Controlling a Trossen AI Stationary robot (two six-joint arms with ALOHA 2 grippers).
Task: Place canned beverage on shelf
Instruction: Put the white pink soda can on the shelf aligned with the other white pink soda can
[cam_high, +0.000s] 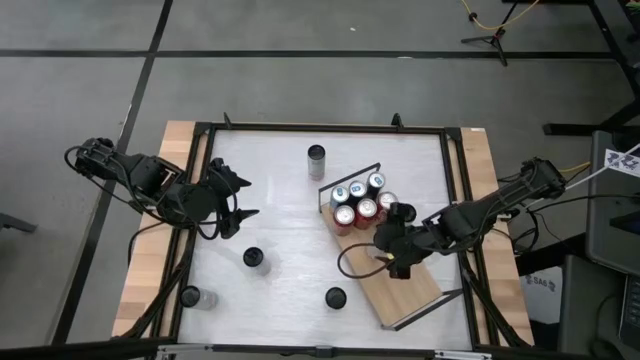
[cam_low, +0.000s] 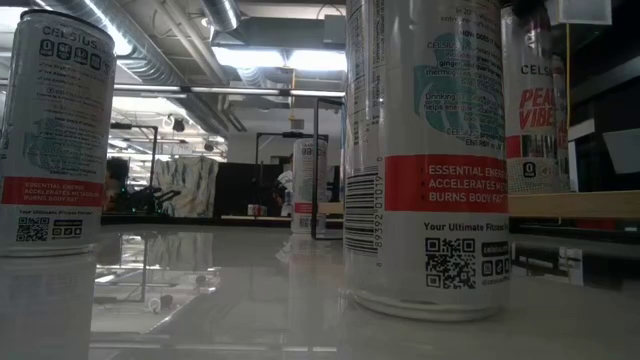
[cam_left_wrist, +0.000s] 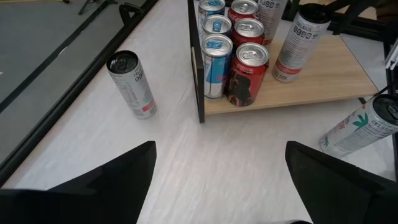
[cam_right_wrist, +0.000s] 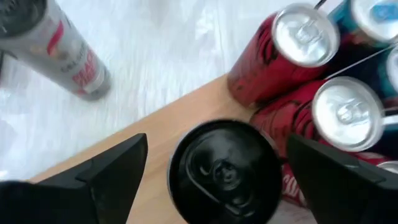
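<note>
The right gripper hangs directly over a black-topped can standing on the shelf, its fingers spread wide on either side of the can and gripping nothing. The fingers look likely to clear the rim on lifting away and leave the tall can standing by the red cans crowded right beside it. The can is slim, with a dark lid and pull tab. Seen from overhead, it stands just to the right of the packed cluster of cans, toward the upper end of the long pale wooden board. Across the table at nine o'clock, the left gripper waits, also spread and empty. Loose cans stand on the white table.
</note>
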